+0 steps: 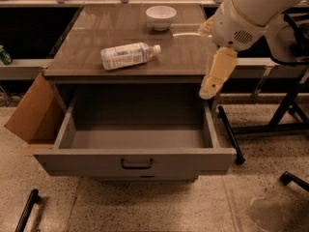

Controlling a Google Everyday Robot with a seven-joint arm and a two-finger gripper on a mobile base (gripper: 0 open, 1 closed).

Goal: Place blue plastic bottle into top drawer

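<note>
Speckled terrazzo floor (145,207) spreads beneath a brown-topped cabinet (87,42), which we see from above and in front. Behind it runs a long pale bench (29,64), dark underneath.

We see the top drawer (91,161) pulled fully out toward the camera. Its grey box interior is bare, and its flat front panel faces us.

The robot's white arm (251,13) enters from the upper right corner and bends down over the cabinet's right edge. Behind the arm stands a black metal frame (229,134), its legs resting on the floor to the right of the drawer.

A brown cardboard box (34,112) leans against the cabinet's left side, just beside the drawer's left wall.

The pale yellow gripper (209,90) hangs at the end of the arm and points downward. It hovers above the drawer's back right corner, level with the cabinet's front edge. It holds nothing, and we cannot make out from this angle whether it is parted or closed.

The blue plastic bottle (126,55) lies on its side on the cabinet top, left of centre and near the front edge. Its white cap points right and slightly back. It sits well apart from the gripper and outside the drawer.

A white bowl (161,17) stands upright near the back of the cabinet top, behind the bottle.

A small dark bar handle (136,164) sits at the centre of the drawer front. A small green object (5,55) rests on the bench at the far left edge.
</note>
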